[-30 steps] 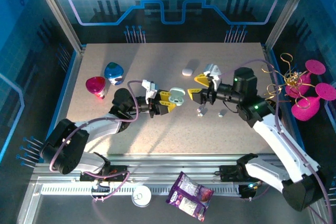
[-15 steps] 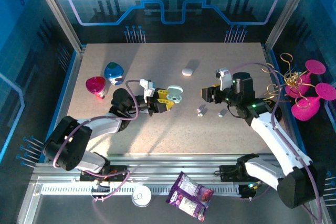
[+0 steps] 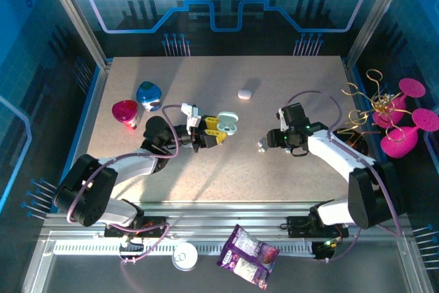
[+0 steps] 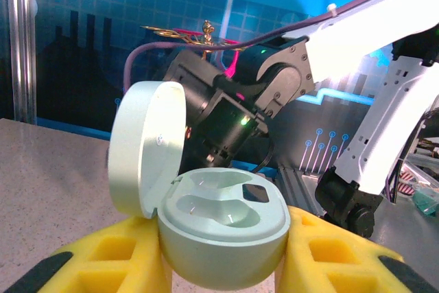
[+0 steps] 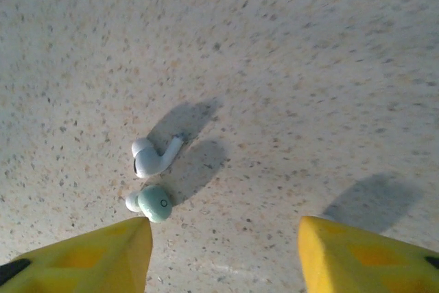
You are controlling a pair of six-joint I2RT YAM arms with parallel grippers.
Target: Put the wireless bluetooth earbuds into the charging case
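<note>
My left gripper [image 4: 221,265] is shut on an open mint charging case [image 4: 223,228], lid [image 4: 144,145] tipped up to the left, both sockets bare. From above, that case [image 3: 228,125] is held well above the table near the centre by the left gripper [image 3: 218,131]. My right gripper [image 5: 223,255] points straight down at the table, open, with its yellow fingers [image 5: 86,259] wide apart. Two earbuds lie by its left finger: a white stemmed earbud [image 5: 152,158] and a mint round earbud [image 5: 152,203]. From above, the right gripper [image 3: 274,139] hovers beside those earbuds [image 3: 261,145].
A closed white case [image 3: 245,93] lies toward the back centre. A red pod [image 3: 125,112] and a blue pod [image 3: 149,94] sit at the left. Pink wire flowers [image 3: 401,125] stand off the table's right edge. A snack bag [image 3: 248,262] lies on the front rail.
My right gripper swung from level to pointing down and dropped toward the two earbuds, its jaws narrowing a little. The left gripper kept hold of the open case.
</note>
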